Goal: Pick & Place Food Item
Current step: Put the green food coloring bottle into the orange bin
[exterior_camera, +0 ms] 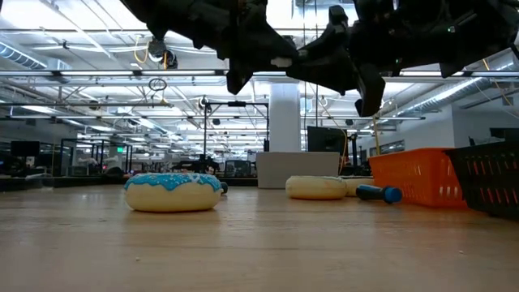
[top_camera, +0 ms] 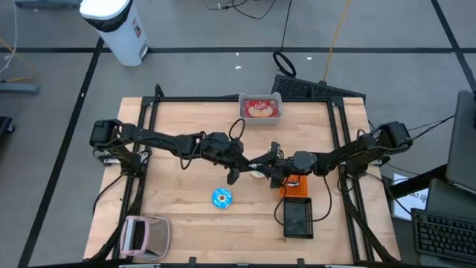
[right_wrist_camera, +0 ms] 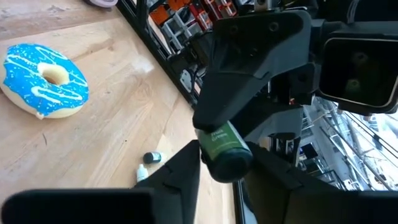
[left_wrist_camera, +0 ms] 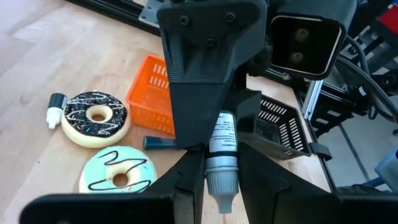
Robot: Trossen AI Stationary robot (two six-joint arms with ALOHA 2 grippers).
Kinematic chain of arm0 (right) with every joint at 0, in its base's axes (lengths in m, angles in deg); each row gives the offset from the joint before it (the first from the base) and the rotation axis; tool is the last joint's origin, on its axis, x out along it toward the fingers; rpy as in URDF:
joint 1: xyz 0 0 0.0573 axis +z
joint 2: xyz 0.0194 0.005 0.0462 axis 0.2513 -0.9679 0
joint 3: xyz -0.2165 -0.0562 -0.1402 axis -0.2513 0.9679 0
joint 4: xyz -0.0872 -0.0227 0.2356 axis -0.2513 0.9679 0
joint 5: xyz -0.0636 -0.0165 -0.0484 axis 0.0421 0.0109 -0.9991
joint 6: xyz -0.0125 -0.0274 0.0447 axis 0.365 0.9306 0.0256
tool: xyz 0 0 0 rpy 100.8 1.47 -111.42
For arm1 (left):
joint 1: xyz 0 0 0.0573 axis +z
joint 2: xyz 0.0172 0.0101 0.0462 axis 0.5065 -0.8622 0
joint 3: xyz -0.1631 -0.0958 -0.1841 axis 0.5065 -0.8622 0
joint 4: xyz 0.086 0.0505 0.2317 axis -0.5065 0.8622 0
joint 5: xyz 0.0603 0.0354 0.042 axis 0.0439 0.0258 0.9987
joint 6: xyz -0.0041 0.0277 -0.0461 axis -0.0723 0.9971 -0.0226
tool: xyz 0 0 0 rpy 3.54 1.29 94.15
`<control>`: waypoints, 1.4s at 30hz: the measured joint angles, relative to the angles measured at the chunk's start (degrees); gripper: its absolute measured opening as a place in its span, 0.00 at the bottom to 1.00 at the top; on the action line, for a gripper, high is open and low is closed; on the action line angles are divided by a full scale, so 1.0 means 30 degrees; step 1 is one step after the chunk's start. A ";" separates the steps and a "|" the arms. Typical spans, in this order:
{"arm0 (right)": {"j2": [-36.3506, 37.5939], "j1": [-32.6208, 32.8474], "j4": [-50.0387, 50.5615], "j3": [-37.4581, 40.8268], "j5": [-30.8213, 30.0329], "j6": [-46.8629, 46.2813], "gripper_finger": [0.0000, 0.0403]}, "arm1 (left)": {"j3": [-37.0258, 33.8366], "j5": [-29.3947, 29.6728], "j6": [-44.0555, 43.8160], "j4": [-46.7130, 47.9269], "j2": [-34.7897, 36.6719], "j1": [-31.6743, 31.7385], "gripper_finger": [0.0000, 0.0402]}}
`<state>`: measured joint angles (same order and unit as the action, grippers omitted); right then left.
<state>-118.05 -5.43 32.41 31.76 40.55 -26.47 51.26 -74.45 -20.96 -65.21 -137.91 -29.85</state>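
Note:
A slim marker with a white label [left_wrist_camera: 222, 134], a grey cap at one end and a green body [right_wrist_camera: 222, 149] at the other hangs above the table's middle. My left gripper [left_wrist_camera: 222, 186] and my right gripper [right_wrist_camera: 224, 173] meet there [top_camera: 257, 165] and both are shut on it. On the table below lie a dark-iced donut with white drizzle [left_wrist_camera: 96, 118] and a mint-iced donut [left_wrist_camera: 118, 169]. A blue-iced donut [top_camera: 222, 198] lies flat nearer the front edge. My left gripper pinches the marker's grey-capped end [left_wrist_camera: 222, 165] between its two fingers, coming from the table's left. The marker runs along the fingers and is lifted clear of the table. My right gripper pinches the opposite green end [right_wrist_camera: 217, 142] between its two fingers, coming about level from the table's right. The marker runs along its fingers too.
An orange basket [top_camera: 295, 184] and a black basket [top_camera: 297, 219] stand right of the grippers. A tray of red food [top_camera: 260, 108] sits at the far edge, a pink object [top_camera: 145, 234] at the near left corner. Small markers [left_wrist_camera: 56, 111] [left_wrist_camera: 160, 143] lie beside the donuts.

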 joint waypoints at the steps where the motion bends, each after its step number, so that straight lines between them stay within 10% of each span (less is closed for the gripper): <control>1: 0.0000 -0.0006 0.0013 0.0000 -0.0007 0.0000 0.23 | 0.0000 -0.0008 0.0000 0.0062 0.0000 0.0014 0.19; 15: 0.0000 -0.0010 0.0040 0.0015 -0.0036 -0.0503 0.16 | 0.0000 0.0058 0.0044 0.0199 0.0007 0.0043 0.19; 28: 0.0007 0.0517 -0.0682 0.0008 0.0145 0.0472 0.32 | 0.0000 0.0255 0.0131 0.0197 0.0022 0.0050 0.19; 42: 0.0022 0.0503 -0.0202 0.0008 0.0022 0.0197 0.19 | -0.0015 0.0073 -0.0437 0.0250 0.0015 0.0050 0.19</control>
<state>-117.98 -3.92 31.81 31.78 40.61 -25.88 51.22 -74.23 -22.27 -64.46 -137.86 -29.70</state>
